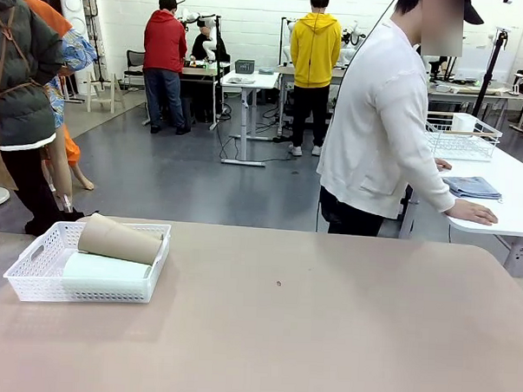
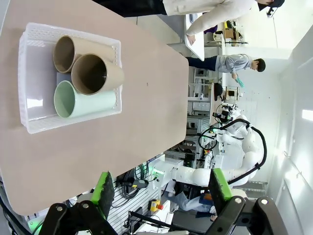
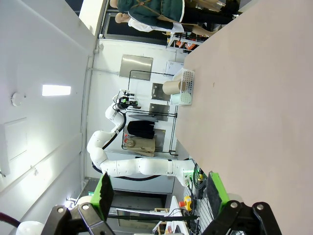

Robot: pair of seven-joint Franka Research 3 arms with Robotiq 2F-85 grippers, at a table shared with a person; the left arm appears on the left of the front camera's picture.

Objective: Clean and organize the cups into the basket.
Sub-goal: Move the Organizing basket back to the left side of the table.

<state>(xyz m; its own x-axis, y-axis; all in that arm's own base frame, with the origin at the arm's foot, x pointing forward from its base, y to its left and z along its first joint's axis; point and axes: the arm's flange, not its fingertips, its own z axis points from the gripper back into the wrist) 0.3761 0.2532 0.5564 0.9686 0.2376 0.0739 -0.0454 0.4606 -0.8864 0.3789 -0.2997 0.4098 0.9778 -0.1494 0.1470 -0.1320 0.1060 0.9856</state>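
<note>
— Front view: where did the cups end up?
— In the white basket [image 1: 41,269] at the desk's [image 1: 325,338] left edge: mint cup [image 1: 102,267] on its side, two brown cups [image 2: 88,63] stacked alongside.
— And the end effectors?
— Left end effector [image 2: 159,188] fingers spread apart, holding nothing; right end effector [image 3: 159,191] likewise.

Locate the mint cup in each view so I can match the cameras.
Front: mint cup lies on its side in the basket, lower left, under a brown cup.
Left wrist: mint cup upper left, mouth facing the camera, below two brown cups.
Right wrist: a pale sliver at the basket, upper centre, far off; cannot confirm it is the cup.
Shared landmark: the white basket at the table's edge.
</note>
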